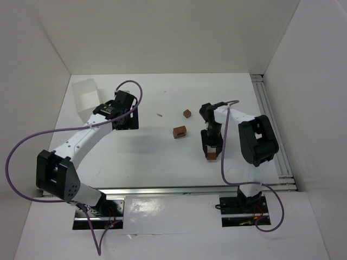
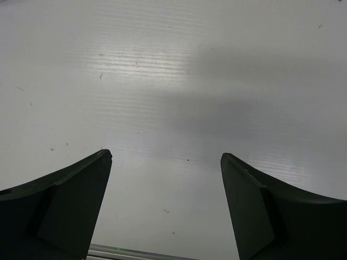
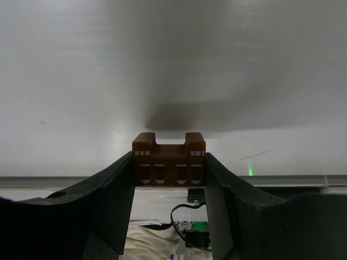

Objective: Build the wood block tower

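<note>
My right gripper (image 1: 211,154) is shut on a reddish-brown wood block (image 3: 169,160) with a notched top and painted windows, held just above the table near the right arm's base; it also shows in the top view (image 1: 211,156). Two more wood blocks lie on the table to the left: a larger one (image 1: 179,131) and a small one (image 1: 187,114). No tower stands. My left gripper (image 1: 126,120) is open and empty at the back left, its fingers (image 2: 70,200) wide apart over bare table.
A translucent white tray (image 1: 87,97) stands at the back left corner beside the left gripper. A tiny speck (image 1: 159,115) lies on the table. White walls enclose the table; a metal rail (image 1: 271,124) runs along the right side.
</note>
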Motion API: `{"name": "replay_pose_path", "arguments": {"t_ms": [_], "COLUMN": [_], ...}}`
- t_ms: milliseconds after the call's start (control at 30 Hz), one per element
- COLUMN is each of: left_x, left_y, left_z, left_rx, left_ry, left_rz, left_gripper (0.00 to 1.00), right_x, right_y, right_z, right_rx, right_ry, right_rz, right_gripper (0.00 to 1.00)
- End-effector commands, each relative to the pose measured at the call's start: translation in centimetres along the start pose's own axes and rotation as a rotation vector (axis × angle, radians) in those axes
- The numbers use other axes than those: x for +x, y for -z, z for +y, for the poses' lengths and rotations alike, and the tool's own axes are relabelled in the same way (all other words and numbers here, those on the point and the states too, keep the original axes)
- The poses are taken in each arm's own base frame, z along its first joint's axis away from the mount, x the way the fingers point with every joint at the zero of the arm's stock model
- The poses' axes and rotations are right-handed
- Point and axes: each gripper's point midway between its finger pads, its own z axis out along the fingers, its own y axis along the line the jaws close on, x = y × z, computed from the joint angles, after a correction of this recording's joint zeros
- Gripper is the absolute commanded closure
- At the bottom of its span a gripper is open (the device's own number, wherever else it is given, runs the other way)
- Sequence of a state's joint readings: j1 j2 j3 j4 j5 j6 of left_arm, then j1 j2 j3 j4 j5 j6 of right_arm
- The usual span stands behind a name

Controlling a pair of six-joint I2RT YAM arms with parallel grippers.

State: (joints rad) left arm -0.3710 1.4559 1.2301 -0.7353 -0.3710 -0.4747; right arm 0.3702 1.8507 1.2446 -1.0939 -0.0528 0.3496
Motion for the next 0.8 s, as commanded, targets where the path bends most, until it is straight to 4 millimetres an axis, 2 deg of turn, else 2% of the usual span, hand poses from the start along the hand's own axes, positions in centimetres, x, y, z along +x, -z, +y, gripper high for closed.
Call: {"name": "replay_pose_path", "arguments": {"t_ms": [0,200,300,533,767], "left_x": [-1.0,-1.0,-0.9,-0.8,-1.0], "left_y": [1.0,1.1,1.1,1.1,1.3], "left_z": [0.7,0.7,0.5,0.8,0.6], "left_rx": [-0.016,-0.017,-0.008,-0.020,-0.008], "left_ry": [0.002,0.002,0.002,-0.001,0.002], "left_rz": [-0.062,-0.062,-0.059,-0.054,-0.059], "left_gripper": [0.06,0.06,0.06,0.06,0.06], "right_x": [-0.3,-1.6,-2.1,-3.5,-4.8], "right_y": [-0.4,-1.1,-1.8,-1.8,0.4], "right_z": [0.0,0.0,-0.1,0.1,0.4], "right_rx": [0.002,0.022,0.032,0.041,0.026], "right_ry": [0.001,0.002,0.002,0.003,-0.014], "right_rz": [0.026,0.002,-0.005,-0.042,-0.127], "right_gripper": [0.53,0.53,0.51,0.45,0.29]}}
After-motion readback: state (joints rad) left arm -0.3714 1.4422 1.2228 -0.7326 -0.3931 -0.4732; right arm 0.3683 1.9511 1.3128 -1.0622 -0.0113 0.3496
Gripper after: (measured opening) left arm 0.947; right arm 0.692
